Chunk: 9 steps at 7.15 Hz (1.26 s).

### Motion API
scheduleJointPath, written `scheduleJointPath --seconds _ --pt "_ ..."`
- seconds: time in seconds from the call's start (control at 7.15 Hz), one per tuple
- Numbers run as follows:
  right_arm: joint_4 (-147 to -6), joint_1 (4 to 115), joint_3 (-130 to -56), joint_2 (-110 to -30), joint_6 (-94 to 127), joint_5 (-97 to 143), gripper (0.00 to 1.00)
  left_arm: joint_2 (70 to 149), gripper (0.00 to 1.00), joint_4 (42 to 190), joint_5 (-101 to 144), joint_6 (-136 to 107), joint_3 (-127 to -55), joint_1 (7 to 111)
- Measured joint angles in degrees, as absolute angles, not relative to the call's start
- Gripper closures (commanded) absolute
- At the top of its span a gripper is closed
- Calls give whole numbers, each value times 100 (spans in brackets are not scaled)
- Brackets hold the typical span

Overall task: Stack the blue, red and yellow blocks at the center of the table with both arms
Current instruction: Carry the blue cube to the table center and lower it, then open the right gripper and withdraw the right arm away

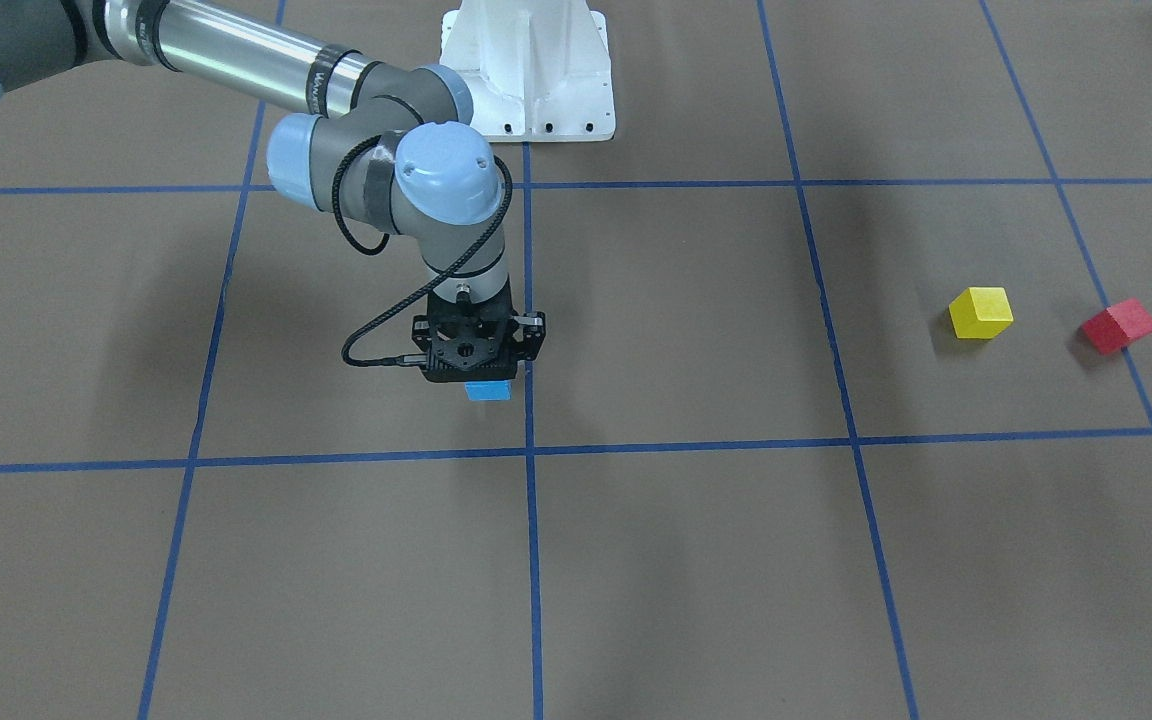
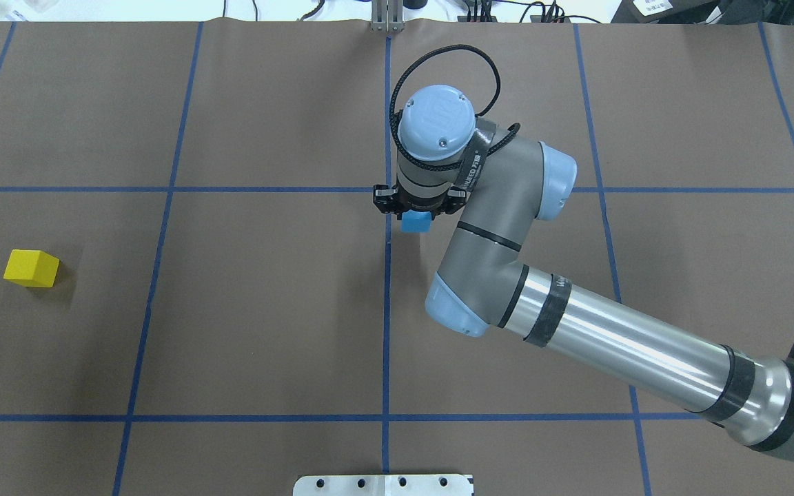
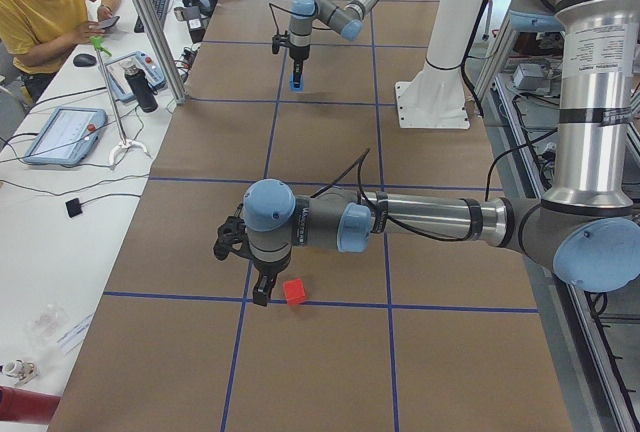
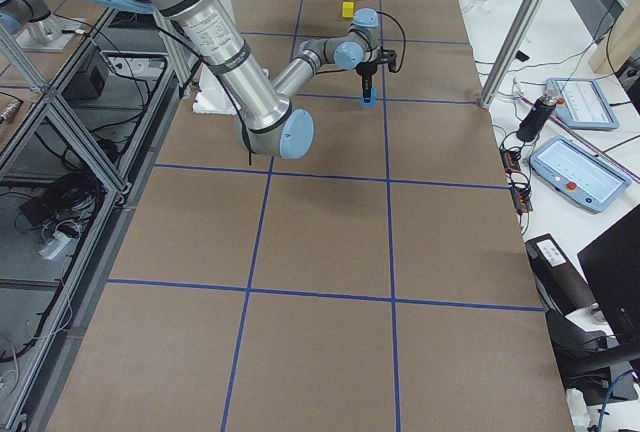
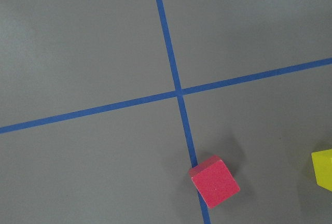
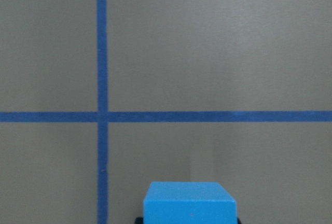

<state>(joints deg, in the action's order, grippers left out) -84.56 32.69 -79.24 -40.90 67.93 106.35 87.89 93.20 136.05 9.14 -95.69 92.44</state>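
My right gripper (image 1: 481, 372) points down near the table's centre, by the blue tape crossing, and is shut on the blue block (image 1: 488, 391). The block also shows in the overhead view (image 2: 416, 222) and at the bottom of the right wrist view (image 6: 189, 203). The yellow block (image 1: 980, 312) and the red block (image 1: 1118, 325) lie apart on the table on my left side. My left gripper (image 3: 262, 290) shows only in the exterior left view, high above the table; I cannot tell whether it is open or shut. The left wrist view shows the red block (image 5: 215, 181) on a tape line.
Blue tape lines (image 2: 387, 310) divide the brown table into squares. The white robot base (image 1: 528, 75) stands at the robot-side edge. A seated operator (image 3: 45, 7) and tablets (image 3: 62, 134) are beside the table's far side.
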Motion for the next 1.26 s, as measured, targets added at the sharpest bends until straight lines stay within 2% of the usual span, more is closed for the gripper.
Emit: scheduleJointPath --seconds 0.14,0.28,0.42,0.56,0.7,1.26 --pt "-8450 3144 -7851 -3994 6934 10576 100 8789 0 9321 13606 914 -9571 9243" --pt "-8439 3036 -7804 -3949 7035 10470 86 8789 0 9319 13605 914 -9570 9242" --pt "-8422 2961 -7763 -3933 7073 10355 68 8789 0 9317 13606 916 -9567 9243" --pt "-8408 2914 -7735 -3919 7088 10276 43 8788 0 9318 13606 918 -9564 9245" --pt "-8367 2849 -7723 -3909 7114 10155 1 8781 0 9320 13605 918 -9563 9246" --pt "-8239 2868 -7980 -3921 7170 9765 0 8779 0 9320 13606 914 -9559 9242"
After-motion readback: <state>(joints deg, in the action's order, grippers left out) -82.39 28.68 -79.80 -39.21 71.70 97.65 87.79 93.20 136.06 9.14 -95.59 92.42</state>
